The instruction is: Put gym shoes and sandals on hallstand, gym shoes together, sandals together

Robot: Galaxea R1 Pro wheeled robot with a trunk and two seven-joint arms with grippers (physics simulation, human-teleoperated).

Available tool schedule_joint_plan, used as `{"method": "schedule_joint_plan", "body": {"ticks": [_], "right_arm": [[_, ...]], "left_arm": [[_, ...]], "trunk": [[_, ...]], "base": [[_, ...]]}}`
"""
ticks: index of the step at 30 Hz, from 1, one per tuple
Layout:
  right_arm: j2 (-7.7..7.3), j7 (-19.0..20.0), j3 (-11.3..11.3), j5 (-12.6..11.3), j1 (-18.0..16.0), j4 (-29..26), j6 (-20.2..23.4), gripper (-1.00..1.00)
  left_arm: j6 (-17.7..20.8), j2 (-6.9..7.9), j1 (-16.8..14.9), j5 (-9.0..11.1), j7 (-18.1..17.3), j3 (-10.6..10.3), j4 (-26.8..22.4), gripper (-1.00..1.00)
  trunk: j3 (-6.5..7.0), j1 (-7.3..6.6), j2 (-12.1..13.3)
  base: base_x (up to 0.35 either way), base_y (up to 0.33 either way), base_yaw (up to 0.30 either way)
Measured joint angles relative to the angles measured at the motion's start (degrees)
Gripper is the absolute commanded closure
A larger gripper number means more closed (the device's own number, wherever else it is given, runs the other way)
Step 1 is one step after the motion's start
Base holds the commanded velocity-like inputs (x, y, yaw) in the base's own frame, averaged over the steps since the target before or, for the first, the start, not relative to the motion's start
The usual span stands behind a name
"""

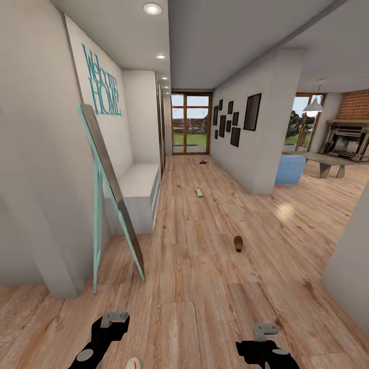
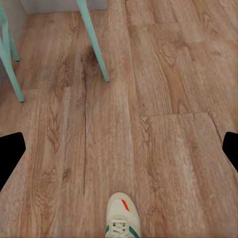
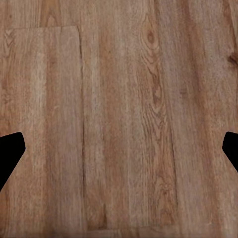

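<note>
A white gym shoe (image 2: 122,216) with a red-orange toe stripe lies on the corridor floor (image 2: 148,99) just short of the left gripper (image 2: 119,148), centred between its fingertips (image 2: 11,151) and clear of both; in the head view its toe (image 1: 133,364) peeks in just beside that arm. The left jaws are spread wide and grasp nothing. Further ahead of them stand the teal legs (image 2: 94,39) of a leaning mirror (image 1: 110,189).

The right gripper (image 3: 119,148) hangs over bare planks, its jaws likewise released with nothing between the fingertips (image 3: 10,151). Both arms are held low and forward, left (image 1: 102,335) and right (image 1: 264,348), wrists bent so the jaws face down at the floor.

Well beyond both jaws, down the hallway, a dark brown sandal (image 1: 238,243) sits on the planks ahead of the right arm. Past it lies a small pale thing (image 1: 199,192), possibly the second gym shoe, though it is too small to be sure, and near the glass doors (image 1: 191,123) a dark speck (image 1: 203,162) I cannot identify. Along the wall on the left arm's side, behind the mirror, is a low white unit (image 1: 138,192) beneath the teal "Welcome HOME" lettering (image 1: 102,82). Off to the right arm's side the room opens onto a blue seat (image 1: 289,169), a worktop (image 1: 328,160) and a brick fireplace (image 1: 351,133).
</note>
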Motion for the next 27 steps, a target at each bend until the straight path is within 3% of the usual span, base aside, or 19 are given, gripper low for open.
{"method": "schedule_joint_plan", "body": {"ticks": [20, 27], "right_arm": [[0.00, -0.2, 0.1, 0.1, 0.0, -0.1, 0.1, -1.00], [-0.02, -0.2, 0.1, 0.1, 0.0, -0.1, 4.4, -1.00]], "left_arm": [[0.0, 0.00, 0.0, 0.0, 0.0, 0.0, -0.1, -1.00], [0.0, 0.00, 0.0, -0.1, 0.0, 0.0, -0.1, -1.00]], "trunk": [[0.00, 0.00, 0.0], [0.00, 0.00, 0.0]], "base": [[-0.001, 0.001, 0.000], [0.000, 0.000, 0.000]]}}
